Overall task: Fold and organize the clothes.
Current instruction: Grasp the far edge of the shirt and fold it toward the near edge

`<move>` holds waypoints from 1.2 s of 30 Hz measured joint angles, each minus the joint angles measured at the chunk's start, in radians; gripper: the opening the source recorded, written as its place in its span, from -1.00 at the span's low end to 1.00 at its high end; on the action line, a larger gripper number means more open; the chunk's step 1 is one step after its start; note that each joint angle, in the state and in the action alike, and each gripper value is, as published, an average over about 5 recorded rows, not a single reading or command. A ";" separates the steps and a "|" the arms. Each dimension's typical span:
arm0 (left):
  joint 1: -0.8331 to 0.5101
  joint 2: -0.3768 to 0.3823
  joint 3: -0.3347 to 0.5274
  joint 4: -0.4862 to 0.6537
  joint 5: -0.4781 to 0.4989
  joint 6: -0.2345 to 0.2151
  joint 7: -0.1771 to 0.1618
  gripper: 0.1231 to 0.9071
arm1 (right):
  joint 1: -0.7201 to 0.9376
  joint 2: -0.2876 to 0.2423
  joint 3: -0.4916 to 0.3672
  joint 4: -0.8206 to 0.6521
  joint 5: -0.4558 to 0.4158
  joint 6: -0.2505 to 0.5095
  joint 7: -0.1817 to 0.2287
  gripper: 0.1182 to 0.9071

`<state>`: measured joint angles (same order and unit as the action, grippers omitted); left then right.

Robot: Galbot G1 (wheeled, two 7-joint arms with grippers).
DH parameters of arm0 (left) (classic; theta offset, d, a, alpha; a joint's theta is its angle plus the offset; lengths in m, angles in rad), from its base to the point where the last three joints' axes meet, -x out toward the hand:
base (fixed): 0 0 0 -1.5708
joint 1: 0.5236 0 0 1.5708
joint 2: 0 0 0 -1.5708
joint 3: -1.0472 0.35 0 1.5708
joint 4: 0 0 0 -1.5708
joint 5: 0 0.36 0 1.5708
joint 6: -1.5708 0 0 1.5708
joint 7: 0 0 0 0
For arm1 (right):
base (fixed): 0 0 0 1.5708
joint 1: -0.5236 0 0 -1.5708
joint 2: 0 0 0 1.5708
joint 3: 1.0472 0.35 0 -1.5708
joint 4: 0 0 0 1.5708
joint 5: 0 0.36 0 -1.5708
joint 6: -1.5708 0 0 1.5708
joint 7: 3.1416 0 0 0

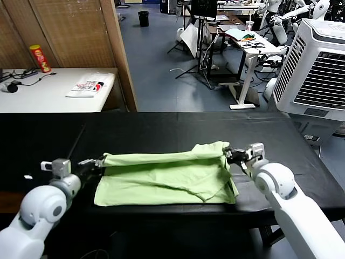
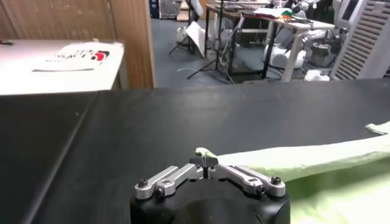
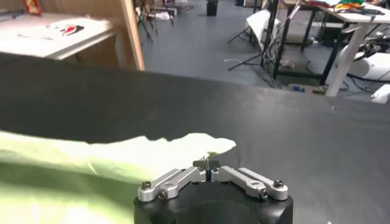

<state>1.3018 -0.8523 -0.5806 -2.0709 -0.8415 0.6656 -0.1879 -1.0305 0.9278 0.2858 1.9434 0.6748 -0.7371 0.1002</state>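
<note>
Two grippers are at work, one at each end of the T-shirt (image 1: pixel 167 175). Left gripper (image 1: pixel 99 161): near the table's front-left, fingers clenched on the left end of the shirt's raised upper edge; the left wrist view shows the tips (image 2: pixel 206 163) pinched together with a bit of green cloth caught between them. Right gripper (image 1: pixel 229 155): at the shirt's right end, fingers likewise clamped on the cloth, a green corner (image 3: pixel 207 146) sticking out just past the closed tips in the right wrist view.

T-shirt: pale lime-green, lying on the black table (image 1: pixel 161 127) toward its front edge, roughly centred between the arms. The far edge is lifted into a taut band stretched between the two grippers; the lower layer lies flat with diagonal creases.

Farther back, left: white table (image 1: pixel 48 94) carrying a white packet with red print (image 1: pixel 89 86) and a red and yellow canister (image 1: pixel 39 58). Farther back, right: a white cooling unit (image 1: pixel 318 70).
</note>
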 joint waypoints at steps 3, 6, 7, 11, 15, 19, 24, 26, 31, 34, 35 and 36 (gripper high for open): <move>0.025 -0.007 -0.013 -0.012 0.005 -0.001 0.000 -0.99 | -0.032 -0.007 0.007 0.022 -0.001 0.000 0.006 -0.99; 0.045 -0.014 -0.023 -0.021 0.010 -0.003 0.001 -0.99 | -0.056 -0.014 0.015 0.033 -0.003 0.000 0.009 -0.99; 0.050 -0.016 -0.027 -0.023 0.011 -0.003 0.001 -0.99 | -0.062 -0.016 0.018 0.035 -0.003 0.000 0.010 -0.99; 0.071 -0.023 -0.038 -0.031 0.019 -0.004 0.001 -0.99 | -0.082 -0.022 0.026 0.045 -0.005 0.001 0.017 -0.99; 0.090 -0.028 -0.047 -0.035 0.038 -0.006 0.002 -0.99 | -0.098 -0.025 0.033 0.056 -0.005 0.001 0.017 -0.99; 0.107 -0.032 -0.053 -0.035 0.062 -0.006 0.003 -0.99 | -0.112 -0.028 0.036 0.063 -0.005 0.001 0.013 -0.99; 0.125 -0.043 -0.053 -0.031 0.091 -0.004 0.005 -0.99 | -0.128 -0.027 0.037 0.063 -0.008 0.001 0.009 -0.99; 0.130 -0.050 -0.050 -0.028 0.101 0.000 0.009 -0.99 | -0.134 -0.027 0.038 0.064 -0.008 0.001 0.008 -0.99; 0.148 -0.064 -0.046 -0.032 0.119 0.023 0.023 -0.98 | -0.144 -0.032 0.049 0.078 -0.008 0.001 0.006 -0.74; 0.159 -0.070 -0.049 -0.043 0.121 0.028 0.023 -0.81 | -0.144 -0.036 0.060 0.093 -0.007 0.001 0.005 -0.33; 0.162 -0.071 -0.050 -0.047 0.121 0.030 0.023 -0.71 | -0.142 -0.037 0.064 0.098 -0.006 0.001 0.005 -0.21; 0.164 -0.072 -0.053 -0.051 0.119 0.032 0.022 -0.58 | -0.138 -0.036 0.068 0.101 -0.006 0.001 0.004 -0.08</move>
<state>1.4661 -0.9241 -0.6333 -2.1223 -0.7224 0.6975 -0.1654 -1.1687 0.8914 0.3542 2.0447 0.6692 -0.7365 0.1045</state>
